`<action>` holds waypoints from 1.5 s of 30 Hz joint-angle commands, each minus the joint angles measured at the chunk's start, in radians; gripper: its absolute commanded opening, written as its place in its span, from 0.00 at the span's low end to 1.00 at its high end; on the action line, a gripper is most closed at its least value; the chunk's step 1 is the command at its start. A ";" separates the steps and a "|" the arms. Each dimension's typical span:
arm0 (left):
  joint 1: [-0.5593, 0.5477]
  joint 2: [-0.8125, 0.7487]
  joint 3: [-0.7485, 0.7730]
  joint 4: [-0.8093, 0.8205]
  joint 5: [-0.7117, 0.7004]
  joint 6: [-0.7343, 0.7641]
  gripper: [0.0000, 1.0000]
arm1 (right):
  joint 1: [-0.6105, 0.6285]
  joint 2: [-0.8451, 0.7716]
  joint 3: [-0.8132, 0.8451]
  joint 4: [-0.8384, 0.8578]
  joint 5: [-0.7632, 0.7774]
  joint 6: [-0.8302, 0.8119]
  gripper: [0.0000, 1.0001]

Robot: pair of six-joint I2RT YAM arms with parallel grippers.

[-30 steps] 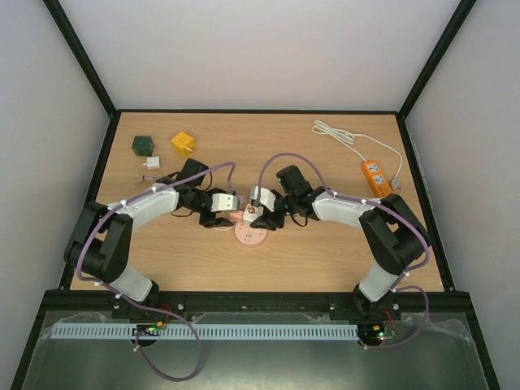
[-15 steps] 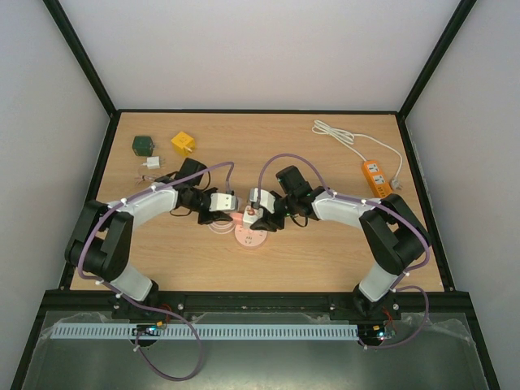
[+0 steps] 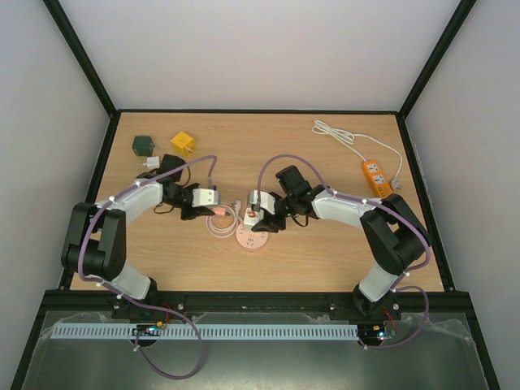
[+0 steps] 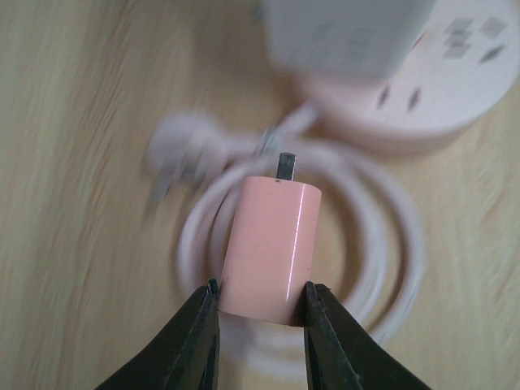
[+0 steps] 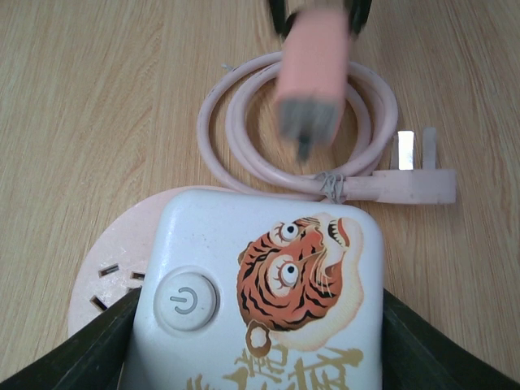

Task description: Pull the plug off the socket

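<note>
A smooth pink rounded plastic plug (image 4: 272, 244) is being pinched by the left gripper (image 4: 260, 294), clear of the round pink-and-white socket hub (image 5: 268, 301), which is being clamped by the right gripper (image 5: 260, 357) beside a coiled pink cable (image 5: 231, 162) on the wooden table (image 3: 325, 252).

Overhead from behind near edge, down on whole table (image 3: 325, 260). Wrists close, facing each other, sharing plug (image 4: 272, 244) and socket (image 5: 268, 284).
</note>
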 commanded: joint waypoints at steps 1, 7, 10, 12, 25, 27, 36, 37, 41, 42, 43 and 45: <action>0.106 -0.002 0.044 -0.052 -0.080 0.044 0.11 | -0.012 0.005 -0.007 -0.104 0.042 -0.031 0.02; 0.233 0.012 0.049 0.051 -0.113 -0.028 0.11 | -0.014 0.009 -0.001 -0.059 0.057 0.009 0.02; 0.292 0.041 0.047 0.162 -0.168 -0.121 0.11 | -0.015 0.010 0.003 -0.029 0.062 0.033 0.03; 0.323 0.060 0.041 0.243 -0.218 -0.182 0.11 | -0.016 0.015 0.012 -0.016 0.066 0.046 0.03; 0.310 0.111 -0.104 0.736 -0.540 -0.247 0.12 | -0.016 0.063 0.062 0.004 0.093 0.066 0.04; 0.296 0.107 -0.154 0.784 -0.574 -0.207 0.13 | -0.015 0.077 0.078 -0.003 0.096 0.064 0.04; 0.264 0.042 -0.244 0.734 -0.577 -0.153 0.47 | -0.014 0.103 0.106 -0.002 0.085 0.053 0.04; 0.264 0.014 -0.238 0.689 -0.549 -0.158 0.50 | -0.015 0.105 0.108 -0.004 0.084 0.050 0.04; 0.269 -0.063 -0.192 0.500 -0.406 -0.164 0.63 | -0.015 0.118 0.125 -0.014 0.071 0.028 0.06; 0.269 -0.076 -0.175 0.464 -0.381 -0.176 0.66 | -0.015 0.122 0.132 -0.021 0.067 0.024 0.08; 0.270 -0.088 -0.154 0.423 -0.353 -0.195 0.69 | -0.014 0.126 0.140 -0.021 0.064 0.025 0.09; 0.269 -0.107 -0.101 0.327 -0.281 -0.233 0.77 | -0.010 0.126 0.146 -0.015 0.050 0.029 0.16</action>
